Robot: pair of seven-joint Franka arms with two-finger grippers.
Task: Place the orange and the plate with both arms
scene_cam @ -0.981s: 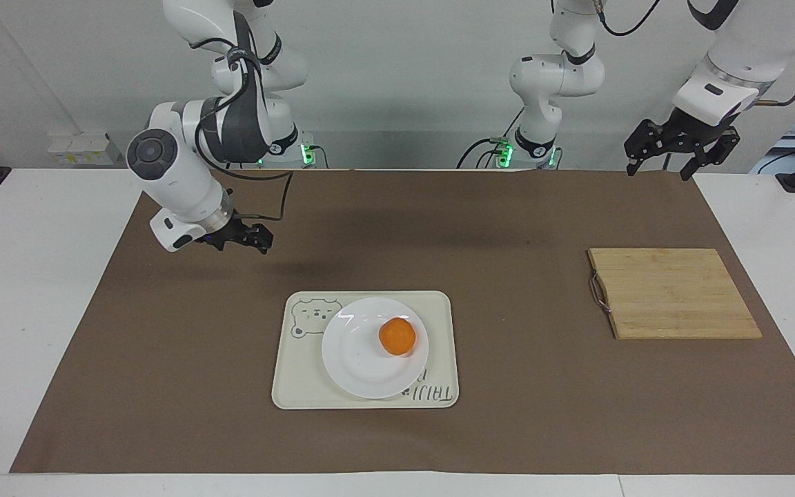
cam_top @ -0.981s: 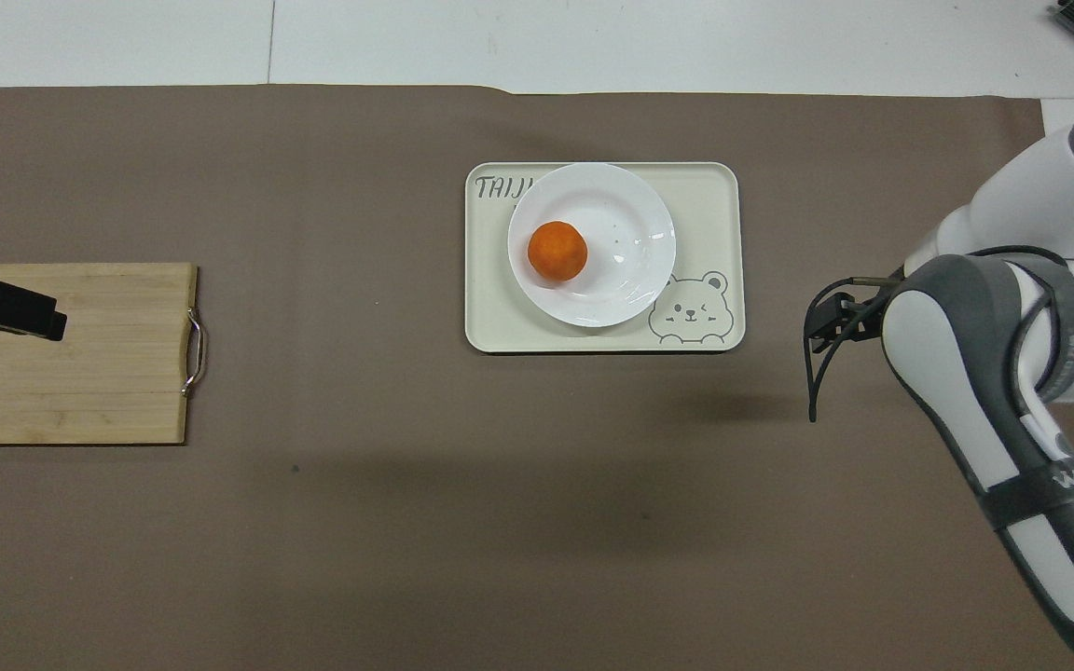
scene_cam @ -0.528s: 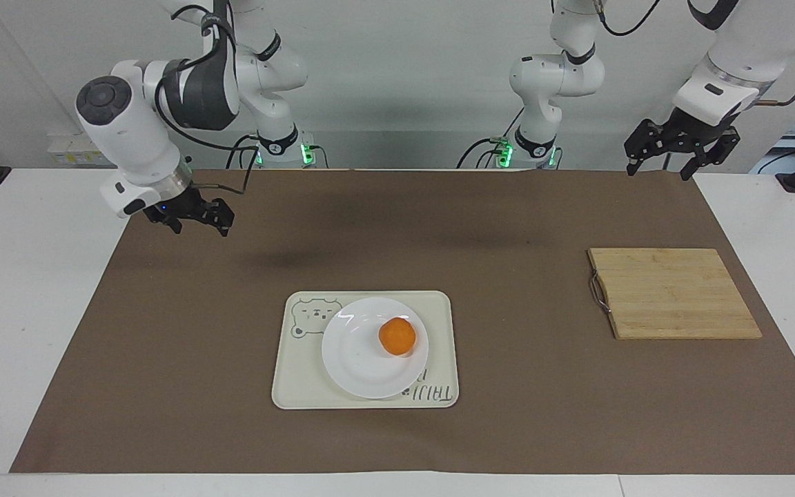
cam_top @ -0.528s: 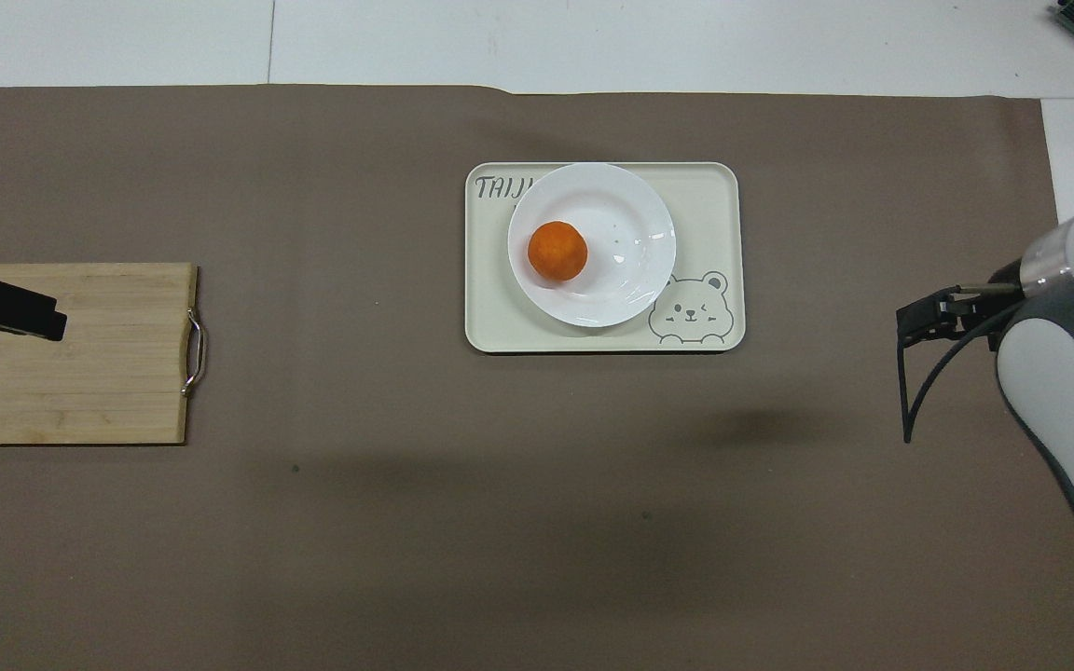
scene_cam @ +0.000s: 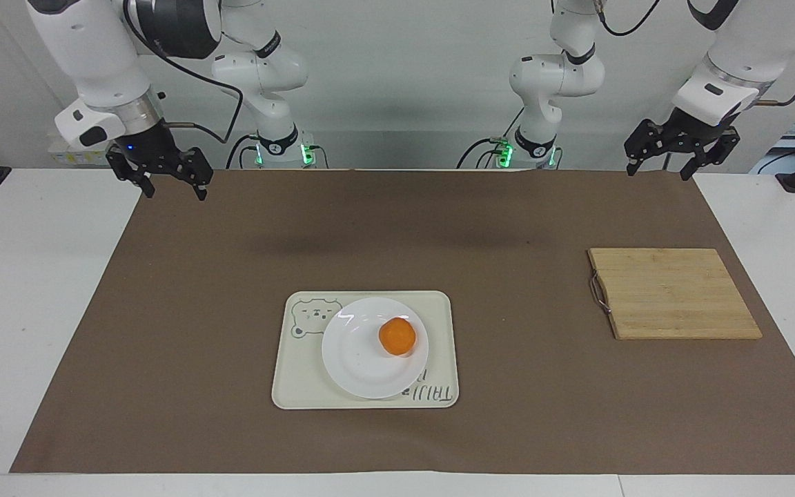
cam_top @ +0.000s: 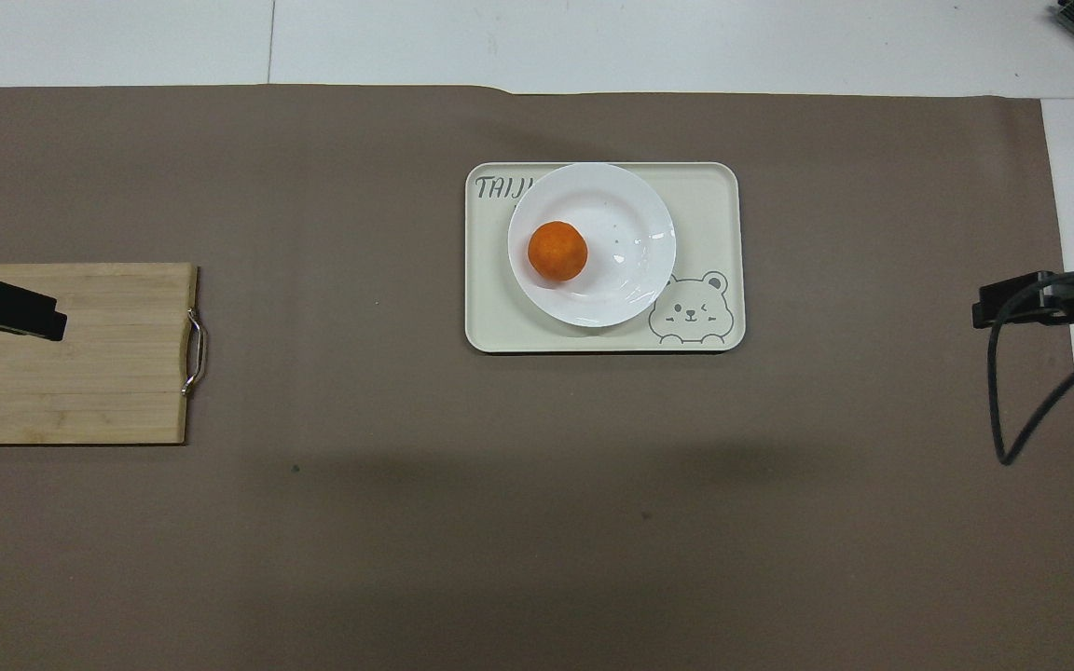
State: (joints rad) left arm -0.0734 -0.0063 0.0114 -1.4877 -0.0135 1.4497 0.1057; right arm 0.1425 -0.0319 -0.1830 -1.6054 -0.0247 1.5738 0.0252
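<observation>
While both arms hang raised at the two ends of the counter point(scene_cam: 18, 290), the orange point(scene_cam: 397, 336) sits on the plate point(scene_cam: 359, 362), toward the plate's edge on the left arm's side, and the plate rests on the cream tray point(scene_cam: 294, 386) with a bear drawing, covering most of the tray's middle. The tray lies on the brown mat point(scene_cam: 232, 414) about midway between the two pincers and well apart from each.

The right pincer point(scene_cam: 160, 177) hangs over the mat's side edge at the right arm's end, about midway along it; its two fingers point downward with a clear gap between them, holding nothing. In the overhead view only its black tip point(cam_top: 1012, 303) shows at the edge of the mat, with a black cable point(cam_top: 998, 401) looping below it.

The left pincer point(scene_cam: 660, 160) hangs over the cutting board at the left arm's end, fingers spread apart and empty. Seen from above, its tip point(cam_top: 10, 312) overlaps the wooden cutting board point(scene_cam: 673, 293), though the facing view shows it raised and touching nothing. The board lies flat on the mat, its metal handle point(scene_cam: 599, 293) on the side toward the tray, well apart from the tray.
</observation>
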